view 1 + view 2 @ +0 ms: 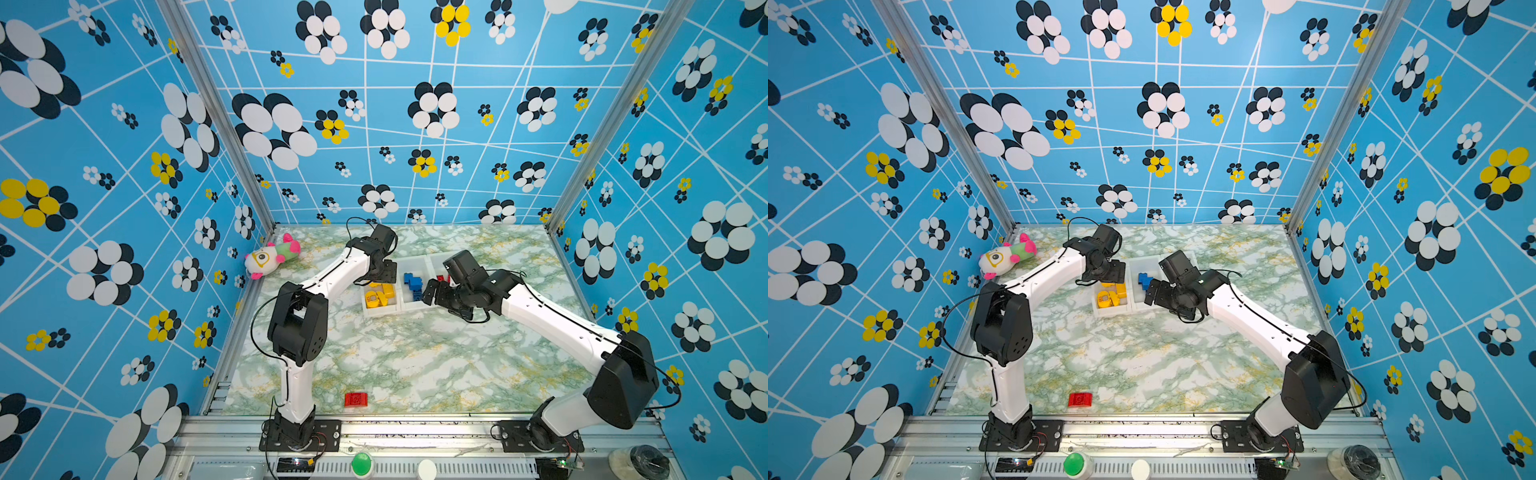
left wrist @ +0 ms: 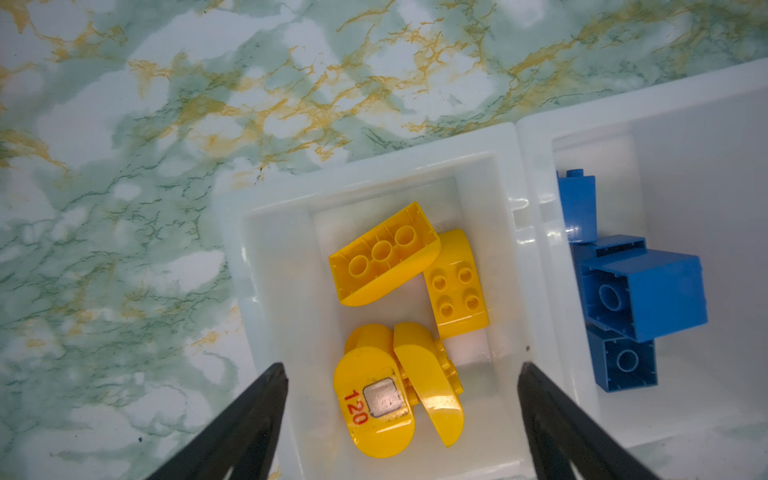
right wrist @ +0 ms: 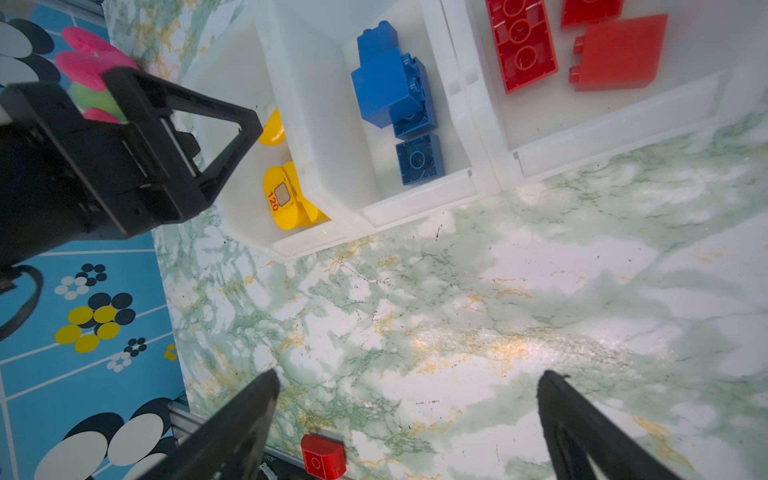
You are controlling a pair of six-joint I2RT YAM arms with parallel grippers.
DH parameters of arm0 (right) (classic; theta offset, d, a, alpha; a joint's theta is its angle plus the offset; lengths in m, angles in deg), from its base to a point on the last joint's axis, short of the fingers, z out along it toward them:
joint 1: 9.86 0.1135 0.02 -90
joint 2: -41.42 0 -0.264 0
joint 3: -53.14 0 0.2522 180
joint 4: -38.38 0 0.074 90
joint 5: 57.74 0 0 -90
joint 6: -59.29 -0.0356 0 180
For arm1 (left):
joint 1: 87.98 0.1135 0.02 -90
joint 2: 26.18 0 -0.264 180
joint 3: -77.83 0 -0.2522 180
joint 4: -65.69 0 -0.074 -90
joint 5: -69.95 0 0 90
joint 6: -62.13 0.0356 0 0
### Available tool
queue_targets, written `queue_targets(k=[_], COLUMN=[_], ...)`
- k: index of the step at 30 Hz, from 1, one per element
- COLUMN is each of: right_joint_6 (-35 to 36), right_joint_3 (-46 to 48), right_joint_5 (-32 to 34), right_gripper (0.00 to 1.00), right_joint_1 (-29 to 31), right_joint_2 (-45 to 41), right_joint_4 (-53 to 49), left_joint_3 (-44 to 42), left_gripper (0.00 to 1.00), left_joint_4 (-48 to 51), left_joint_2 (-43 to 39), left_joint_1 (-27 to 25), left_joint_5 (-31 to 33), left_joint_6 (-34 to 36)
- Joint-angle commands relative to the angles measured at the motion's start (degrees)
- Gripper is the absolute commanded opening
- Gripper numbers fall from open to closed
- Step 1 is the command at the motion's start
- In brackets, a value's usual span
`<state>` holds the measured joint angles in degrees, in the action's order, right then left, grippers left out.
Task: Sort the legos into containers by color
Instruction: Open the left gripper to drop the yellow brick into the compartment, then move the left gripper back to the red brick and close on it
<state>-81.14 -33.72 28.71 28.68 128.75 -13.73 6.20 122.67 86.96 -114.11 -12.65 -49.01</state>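
Single legible marking: "120" in red digits, printed on the flat face of the rounded yellow lego piece [image 2: 374, 409], just beside a grey square patch [image 2: 385, 397]. The digits also read clearly in the right wrist view. In both top views the piece sits near frame centre, and the print is too small to read.

Yellow legos [image 2: 384, 257], blue legos [image 2: 648, 291], green-marbled table [image 2: 124, 249]

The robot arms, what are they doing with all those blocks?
They are sorting them by color into three joined white bins: yellow legos, blue legos in the middle, red legos. The left claw hangs open and empty over the yellow ones. The right claw is open and empty near the bins. One red brick lies loose on the table.
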Motion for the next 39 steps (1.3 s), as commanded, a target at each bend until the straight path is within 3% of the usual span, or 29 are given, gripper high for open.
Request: queue_targets(k=[1,14,24,39], right_joint_6=[-0.72,-0.11,0.99,1.61], right_joint_3=[-0.66,0.41,1.61,4.55], right_joint_5=[0.12,0.21,-0.32,-1.19], right_gripper=[0.99,0.99,0.99,0.99], right_joint_1=[-0.31,-0.38,-0.40,-0.41], right_joint_2=[0.53,-0.19,-0.40,-1.62], right_joint_4=[-0.95,-1.04,-1.01,-0.20], left_joint_3=[0.27,-5.83,-19.31,-40.31], left_gripper=[0.89,0.89,0.89,0.89], left_joint_4=[-0.33,-0.24,2.50,16.48], left_joint_2=[-2.91,-10.67,-23.79,-45.88], left_joint_1=[0.20,-1.10,-3.85,-15.14], left_joint_5=[0.70,0.08,0.67,3.06], left_joint_6=[0.08,-2.49,-5.63,-17.68])
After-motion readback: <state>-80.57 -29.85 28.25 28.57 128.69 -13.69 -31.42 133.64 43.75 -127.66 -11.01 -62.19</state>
